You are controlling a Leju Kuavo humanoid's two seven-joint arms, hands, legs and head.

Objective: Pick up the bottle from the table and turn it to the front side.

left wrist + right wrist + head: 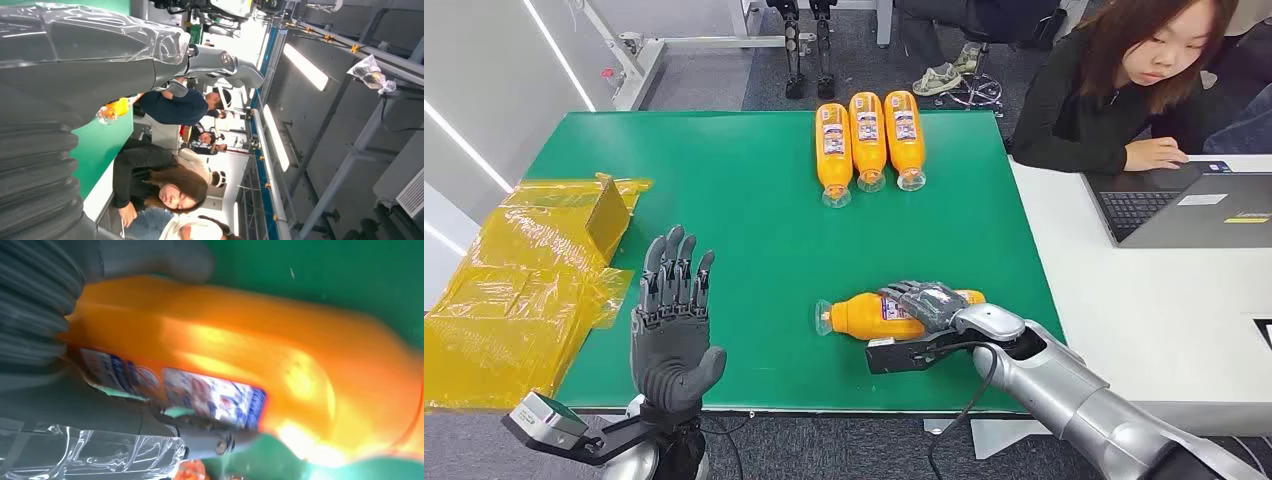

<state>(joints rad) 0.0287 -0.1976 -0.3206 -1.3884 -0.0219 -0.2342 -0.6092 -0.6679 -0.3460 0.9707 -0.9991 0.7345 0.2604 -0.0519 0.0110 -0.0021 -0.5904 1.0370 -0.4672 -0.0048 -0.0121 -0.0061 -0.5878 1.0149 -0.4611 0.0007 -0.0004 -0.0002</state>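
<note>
Green matting covers the table [754, 210], with a white desk beside it. Nearest, the left hand [672, 318] stands upright over the table's near edge, fingers spread, holding nothing. Further in, the right hand [929, 305] is wrapped over the bottle [869, 316], which lies on its side near that edge, cap toward the left hand. This looks like the grasp step; next it must lift and roll the label up. Beyond, three bottles [868, 142] lie in a row at the far edge.

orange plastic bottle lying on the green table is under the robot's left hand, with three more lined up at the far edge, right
Not quite: the head view shows the right hand on the lying orange plastic bottle; the left hand is raised, holding nothing. Three more orange bottles do lie at the green table's far edge.
</note>
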